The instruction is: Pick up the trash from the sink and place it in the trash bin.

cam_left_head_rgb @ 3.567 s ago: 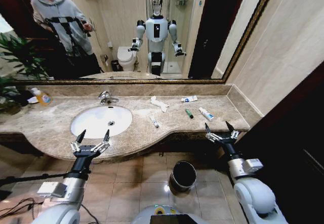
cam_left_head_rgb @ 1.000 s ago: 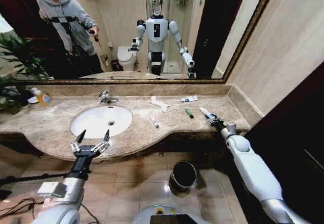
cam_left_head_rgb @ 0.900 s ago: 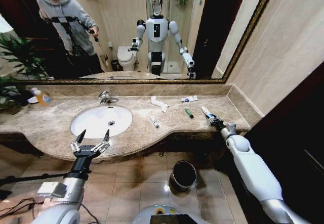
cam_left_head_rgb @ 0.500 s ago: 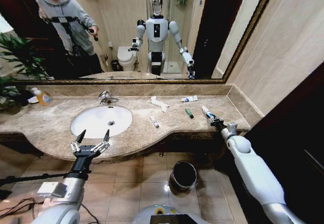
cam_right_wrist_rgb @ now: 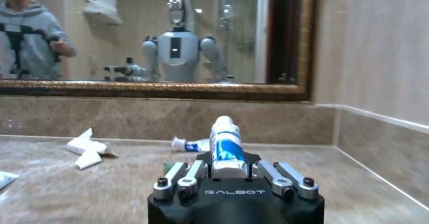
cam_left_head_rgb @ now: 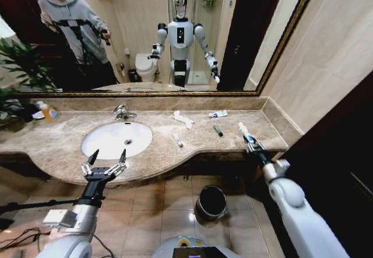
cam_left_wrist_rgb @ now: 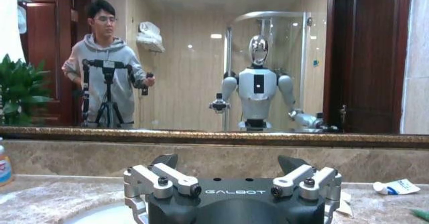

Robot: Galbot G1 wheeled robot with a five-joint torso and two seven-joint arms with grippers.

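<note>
Warm, even indoor light from above; bright ceiling spots reflected in mirror [cam_left_wrist_rgb: 201, 58]. Soft, faint shadows on marble table [cam_left_head_rgb: 192, 141]; floor under table edge dim. Glare patch on floor tile beside trash bin [cam_left_head_rgb: 210, 202]. Head view wide-angle, straight edges bowed, corners dark. Right wrist view soft overall, mirror reflections blurred; left wrist view sharper, near claw body crisp.

R tool [cam_left_head_rgb: 249, 141] lifted blue-marked tube [cam_left_head_rgb: 242, 129] off counter.

You had bare floor tiles all around the round dark metal-rimmed trash bin [cam_left_head_rgb: 210, 202], with the marble countertop edge [cam_left_head_rgb: 192, 153] overhanging above it.
</note>
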